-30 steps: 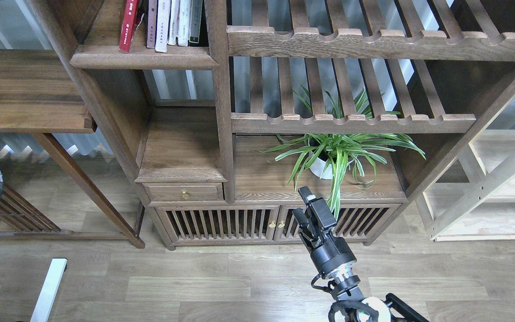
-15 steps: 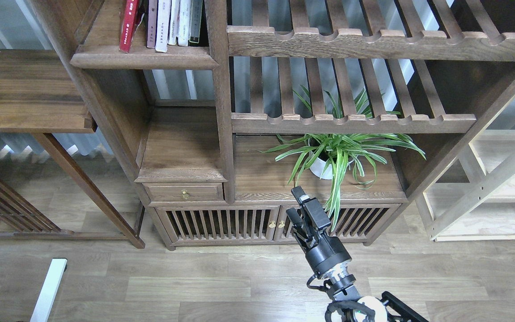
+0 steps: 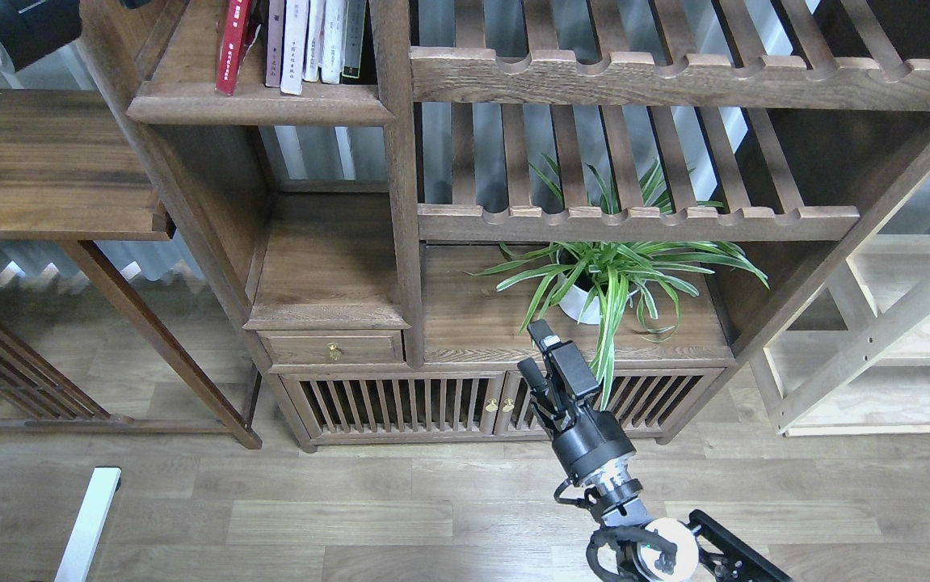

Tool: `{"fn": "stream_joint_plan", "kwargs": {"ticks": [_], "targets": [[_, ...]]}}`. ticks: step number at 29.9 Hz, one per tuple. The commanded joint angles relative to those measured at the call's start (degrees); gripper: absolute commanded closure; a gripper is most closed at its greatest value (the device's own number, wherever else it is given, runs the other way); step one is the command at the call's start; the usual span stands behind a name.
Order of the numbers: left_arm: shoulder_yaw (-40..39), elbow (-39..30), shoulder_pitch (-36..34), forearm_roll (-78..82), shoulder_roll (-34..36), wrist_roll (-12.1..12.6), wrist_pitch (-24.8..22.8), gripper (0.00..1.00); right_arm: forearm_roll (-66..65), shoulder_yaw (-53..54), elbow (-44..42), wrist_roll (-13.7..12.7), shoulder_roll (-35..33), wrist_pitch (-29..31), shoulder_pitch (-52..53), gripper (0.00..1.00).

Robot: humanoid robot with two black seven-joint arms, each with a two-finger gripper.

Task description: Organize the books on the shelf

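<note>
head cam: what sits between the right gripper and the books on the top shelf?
In the head view, between the right gripper and the books lie the brass-knobbed drawer, a bare open compartment and the shelf plank.

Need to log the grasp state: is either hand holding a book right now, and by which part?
The right hand holds nothing, fingers apart. The left hand is only partly in view, so its hold cannot be told.
</note>
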Motion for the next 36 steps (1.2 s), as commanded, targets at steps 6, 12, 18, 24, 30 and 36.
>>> {"fn": "stream_joint_plan", "kwargs": {"ticks": [6,12,18,24,30,36], "targets": [[-2.2,-5.0,9.1,-0.8,-0.7,0.0,-1.2,0.07,0.0,0.1,1.4,0.0,0.0,0.0,2.9,0.00],[-5.0,-8.4,17.6,-0.8,-2.6,0.0,-5.5,0.07,0.0,0.2,2.3,0.0,0.0,-0.9,4.5,0.00],[-7.4,-8.7,25.4,-0.7,-6.1,0.0,-11.7,0.07,-0.3,0.2,2.3,0.0,0.0,-2.4,5.9,0.00],[-9.3,-7.9,33.8,-0.7,-11.3,0.0,-12.8,0.06,-0.4,1.4,2.3,0.0,0.0,-2.9,7.9,0.00],[-9.9,-3.8,38.0,-0.7,-15.8,0.0,-14.5,0.03,-0.5,1.7,2.5,0.0,0.0,-3.0,8.8,0.00],[-9.4,-3.7,39.9,-0.6,-18.1,0.0,-16.8,0.03,-0.5,2.6,2.5,-0.1,0.0,-2.9,9.5,0.00]]}}
